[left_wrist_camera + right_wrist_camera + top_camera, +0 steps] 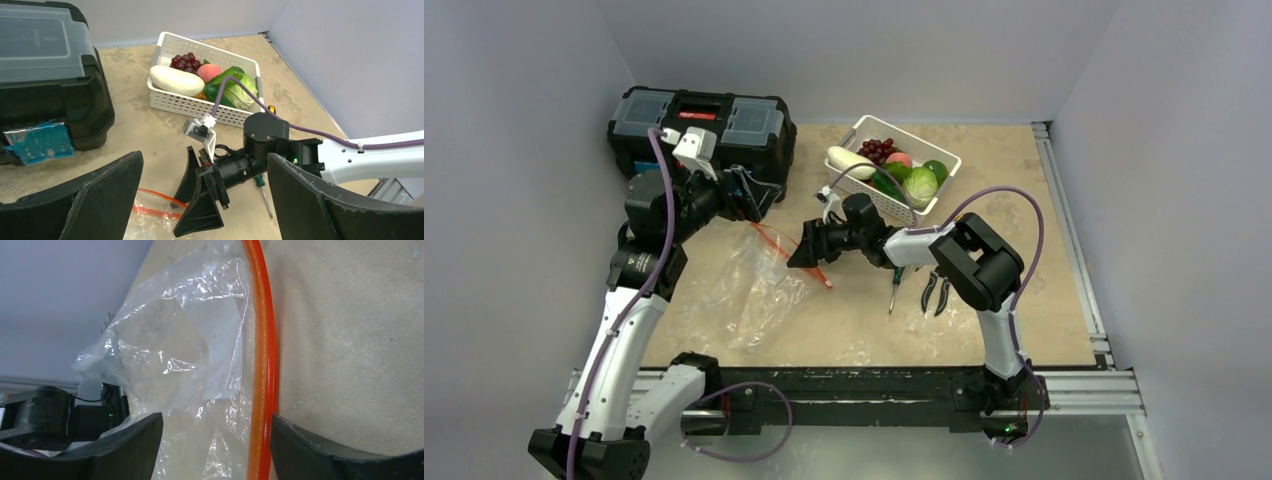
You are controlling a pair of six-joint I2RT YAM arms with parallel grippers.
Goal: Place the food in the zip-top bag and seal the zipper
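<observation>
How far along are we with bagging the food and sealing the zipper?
Done: nothing yet. The food all sits in the white basket, and the zip-top bag lies empty. In hand: the right gripper has its open jaws astride the zipper at the bag's mouth, and the left gripper hangs open beside it. Left: load the food, then seal.

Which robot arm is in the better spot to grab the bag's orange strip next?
Probably right. The right hand sits low with the zipper running between its fingers. The left hand hangs open, farther back from it.
</observation>
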